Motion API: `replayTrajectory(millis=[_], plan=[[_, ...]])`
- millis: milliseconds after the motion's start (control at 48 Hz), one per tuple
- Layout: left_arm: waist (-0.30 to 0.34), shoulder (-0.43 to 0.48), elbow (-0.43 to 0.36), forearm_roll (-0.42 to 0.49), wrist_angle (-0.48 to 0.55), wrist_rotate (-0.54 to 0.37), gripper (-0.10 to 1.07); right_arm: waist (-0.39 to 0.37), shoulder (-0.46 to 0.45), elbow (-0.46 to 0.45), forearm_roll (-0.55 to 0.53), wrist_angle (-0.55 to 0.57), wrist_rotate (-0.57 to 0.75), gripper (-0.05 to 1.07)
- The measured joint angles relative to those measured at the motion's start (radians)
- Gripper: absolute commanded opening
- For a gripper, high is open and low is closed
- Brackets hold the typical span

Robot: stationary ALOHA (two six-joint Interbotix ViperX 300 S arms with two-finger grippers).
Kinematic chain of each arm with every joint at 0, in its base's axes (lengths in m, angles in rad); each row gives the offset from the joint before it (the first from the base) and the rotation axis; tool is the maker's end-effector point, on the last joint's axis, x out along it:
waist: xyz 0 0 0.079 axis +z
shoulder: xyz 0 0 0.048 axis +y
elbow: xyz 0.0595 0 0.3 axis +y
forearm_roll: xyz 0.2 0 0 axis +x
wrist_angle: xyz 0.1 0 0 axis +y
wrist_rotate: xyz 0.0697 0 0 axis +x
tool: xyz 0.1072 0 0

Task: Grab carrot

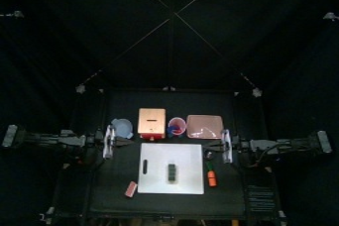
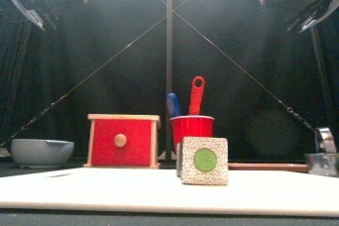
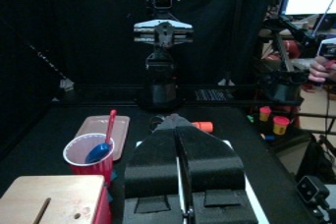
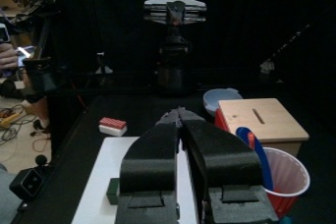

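Seen from above, a small black tabletop [image 1: 113, 175] holds a white board [image 1: 172, 167] at its centre. The carrot [image 1: 211, 178], a short bright orange stick, lies just off the board's edge at about four o'clock, its length running from twelve to six. On the board itself rests a dark oblong object [image 1: 172, 173], and a pink block [image 1: 131, 188] sits off the board at about seven o'clock. Behind the board, toward twelve o'clock, stand a wooden box with a red front [image 1: 155, 123], a red cup [image 1: 177, 126] with utensils in it and a grey bowl [image 1: 122, 127]. The left end effector [image 3: 183, 130] waits at nine o'clock and the right end effector [image 4: 184, 118] at three o'clock, both with jaws pinched together and holding nothing. The carrot looks light and stiff, probably smooth enough to roll or slip. A hold across its narrow width near the middle seems safest, and the right arm is nearer.
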Motion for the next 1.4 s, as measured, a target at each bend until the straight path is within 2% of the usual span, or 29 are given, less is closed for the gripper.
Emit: replayTrajectory(millis=[83, 208, 396, 625, 729, 854, 1021, 1146, 1396], plan=[[0.0, 0.005, 0.008, -0.002, -0.018, 0.003, -0.06, 0.0, 0.0, 0.011, 0.0, 0.002, 0.005, -0.01], [0.0, 0.009, 0.009, 0.0, -0.043, 0.005, -0.03, 0.003, 0.0, 0.017, 0.009, 0.02, 0.026, 0.02], [0.0, 0.017, 0.012, -0.002, -0.048, 0.003, 0.02, 0.046, 0.002, 0.006, 0.103, 0.124, 0.152, 0.03], [0.0, 0.051, 0.014, -0.002, -0.048, 0.003, 0.13, 0.149, 0.026, -0.048, 0.259, 0.399, 0.394, 0.03], [0.002, 0.055, 0.014, -0.002, -0.048, 0.003, 0.18, 0.198, 0.064, -0.061, 0.336, 0.531, 0.526, 0.03], [0.006, 0.055, 0.015, -0.002, -0.048, 0.003, 0.22, 0.264, 0.114, -0.069, 0.387, 0.63, 0.672, 0.03], [0.015, 0.055, 0.02, -0.002, -0.048, 0.002, 0.24, 0.344, 0.166, -0.078, 0.367, 0.667, 0.862, 0.04], [0.026, 0.055, 0.025, -0.002, -0.048, 0.0, 0.24, 0.383, 0.195, -0.084, 0.322, 0.681, 0.989, 0.1], [0.052, 0.055, 0.054, -0.011, -0.048, 0.0, 0.24, 0.46, 0.302, -0.092, 0.156, 0.767, 1.321, 0.23]])
